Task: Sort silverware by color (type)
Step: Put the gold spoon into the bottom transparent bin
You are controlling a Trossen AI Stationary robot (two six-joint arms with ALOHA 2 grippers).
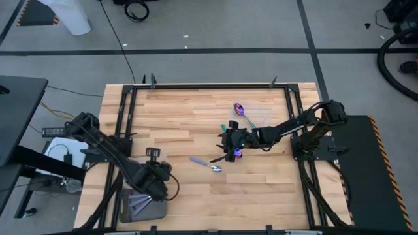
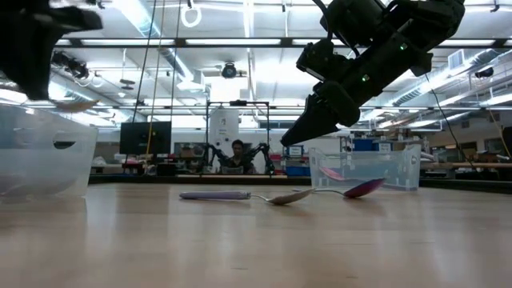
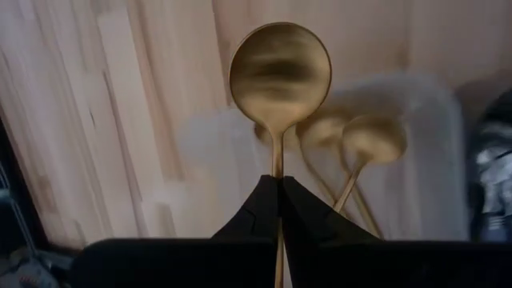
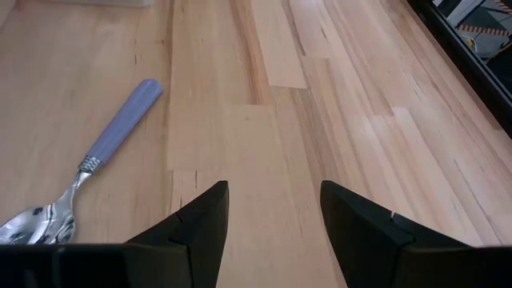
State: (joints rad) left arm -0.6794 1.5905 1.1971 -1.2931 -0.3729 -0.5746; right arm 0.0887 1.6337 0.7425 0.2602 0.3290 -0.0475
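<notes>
My left gripper (image 1: 157,179) is near the table's near-left corner, over a clear container (image 1: 140,203), and is shut on a gold spoon (image 3: 280,76). In the left wrist view three more gold spoons (image 3: 372,140) lie in that container. My right gripper (image 1: 230,142) hovers open above mid-table. A silver spoon with a lavender handle (image 1: 208,163) lies flat on the wood just to its near-left, also in the right wrist view (image 4: 96,160). One iridescent purple spoon (image 1: 241,111) lies farther back. Another purple piece (image 1: 238,154) shows beside the right gripper. My left gripper pinches the gold spoon between its two fingers by the handle's neck (image 3: 277,164), just behind the bowl. The fingers lie along the handle, and the round bowl sticks out past the fingertips. The spoon is lifted clear above the container.
In the low view a clear tub (image 2: 44,156) stands at the left and another clear bin (image 2: 376,164) stands farther back on the right. A dark frame (image 1: 124,124) runs around the wooden top. Bare wood lies between the two arms.
</notes>
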